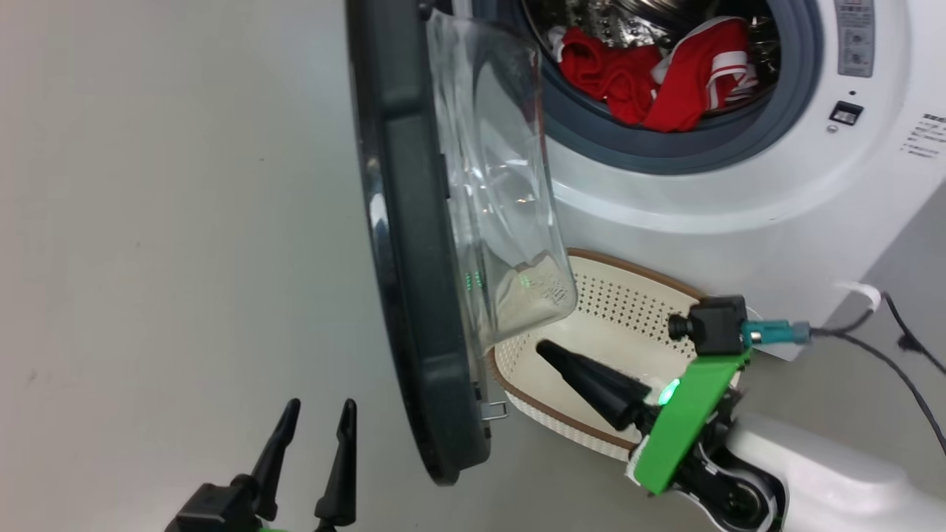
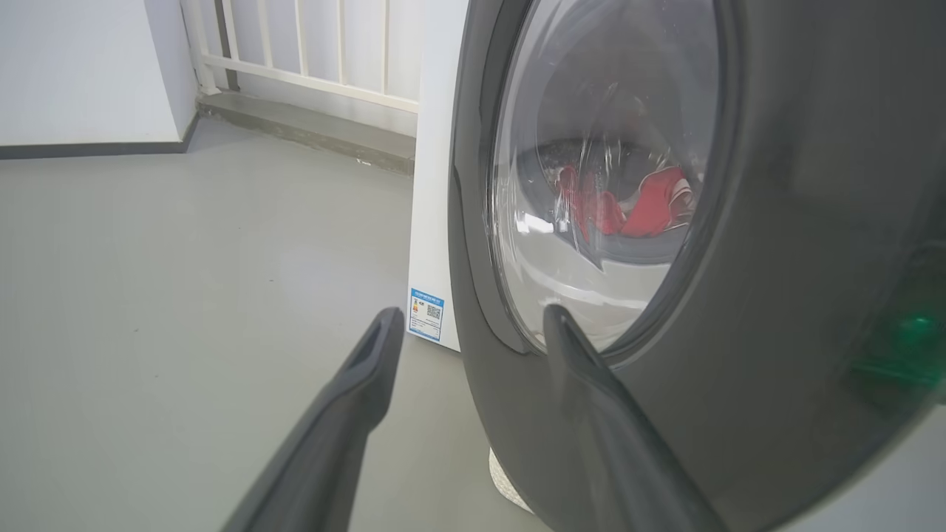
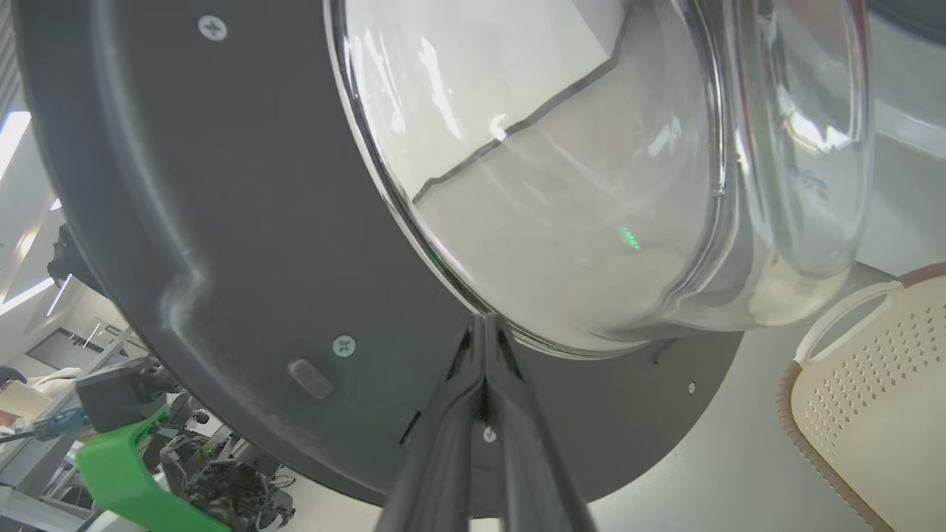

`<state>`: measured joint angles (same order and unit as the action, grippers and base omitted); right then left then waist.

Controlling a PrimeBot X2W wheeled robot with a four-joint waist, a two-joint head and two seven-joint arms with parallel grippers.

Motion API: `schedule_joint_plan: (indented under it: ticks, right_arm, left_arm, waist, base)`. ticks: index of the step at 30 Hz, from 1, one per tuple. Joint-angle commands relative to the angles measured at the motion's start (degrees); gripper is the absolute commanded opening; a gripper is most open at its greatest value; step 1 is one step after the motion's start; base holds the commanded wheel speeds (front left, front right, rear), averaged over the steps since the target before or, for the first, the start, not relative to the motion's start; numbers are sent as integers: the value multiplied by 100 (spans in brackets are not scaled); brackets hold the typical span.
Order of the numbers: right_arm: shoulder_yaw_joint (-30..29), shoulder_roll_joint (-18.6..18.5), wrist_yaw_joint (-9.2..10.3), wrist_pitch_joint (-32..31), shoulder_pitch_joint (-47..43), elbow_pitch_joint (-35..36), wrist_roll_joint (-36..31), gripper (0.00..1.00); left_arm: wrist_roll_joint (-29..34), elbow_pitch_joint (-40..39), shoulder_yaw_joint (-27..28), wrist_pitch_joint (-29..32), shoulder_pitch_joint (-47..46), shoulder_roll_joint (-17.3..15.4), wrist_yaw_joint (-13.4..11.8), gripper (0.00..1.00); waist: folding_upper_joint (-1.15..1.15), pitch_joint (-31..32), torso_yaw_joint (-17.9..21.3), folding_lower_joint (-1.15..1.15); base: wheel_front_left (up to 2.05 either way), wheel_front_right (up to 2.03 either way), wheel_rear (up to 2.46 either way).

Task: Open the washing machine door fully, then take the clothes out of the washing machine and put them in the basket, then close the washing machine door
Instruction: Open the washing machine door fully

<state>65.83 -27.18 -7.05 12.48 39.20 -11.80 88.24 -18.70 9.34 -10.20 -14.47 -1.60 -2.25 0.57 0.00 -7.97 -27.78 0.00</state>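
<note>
The washing machine door (image 1: 414,258) stands swung out and shows edge-on, its glass bowl (image 1: 502,185) facing the white washing machine (image 1: 739,192). Red clothes (image 1: 650,74) with white stripes lie in the drum. The cream basket (image 1: 628,303) sits on the floor below the opening. My right gripper (image 1: 543,347) is shut and empty above the basket, pointing at the door's inner side (image 3: 222,222). Its tips (image 3: 484,321) are at the seam of glass and rim. My left gripper (image 1: 321,406) is open outside the door. One of its fingers (image 2: 554,318) lies before the outer rim (image 2: 776,222).
Bare grey floor spreads to the left of the door. A dark cable (image 1: 909,369) hangs from my right wrist camera. A white railing (image 2: 318,44) and a wall stand behind the machine. The basket's handle (image 3: 835,318) sits near the glass bowl.
</note>
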Motion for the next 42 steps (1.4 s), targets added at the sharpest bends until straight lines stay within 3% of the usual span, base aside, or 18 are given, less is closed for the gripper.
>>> schedule_joint_plan:
  ticks: [1,2,4,5,12,20,30,42]
  right_arm:
    - [-50,-41,-44,112,-271,35,-29,51]
    - [-71,-65,-44,138,-328,1,-27,71]
    - [-135,-110,-44,181,-456,-57,-11,95]
    - [-173,-137,-44,198,-520,-86,-20,100]
    - [-608,-215,-44,247,-915,-367,-286,100]
    - [-1469,-1,-44,251,-1552,-806,-1208,100]
    - [-3042,476,-44,252,-2236,-1077,-3114,100]
    - [-4864,1243,-44,252,-2995,-629,-5378,100]
  left_arm:
    - [56,-103,243,-52,-68,-63,44,100]
    - [68,-98,267,-52,-65,-63,50,100]
    - [89,-84,305,-52,-59,-63,67,100]
    - [101,-76,322,-52,-54,-63,76,100]
    - [127,-67,413,-52,-5,-63,110,100]
    - [154,-18,517,-52,43,-63,128,100]
    - [180,-10,587,-52,62,-63,136,100]
    - [170,-11,626,-52,-3,-63,126,100]
  waist:
    - [0,39,98,0]
    - [0,51,130,0]
    - [0,81,183,0]
    - [0,96,205,0]
    - [0,136,340,0]
    - [0,204,504,0]
    - [0,236,641,0]
    - [0,178,645,0]
  base:
    - [0,0,0]
    - [0,0,0]
    - [0,0,0]
    - [0,0,0]
    - [0,0,0]
    - [0,0,0]
    - [0,0,0]
    - [0,0,0]
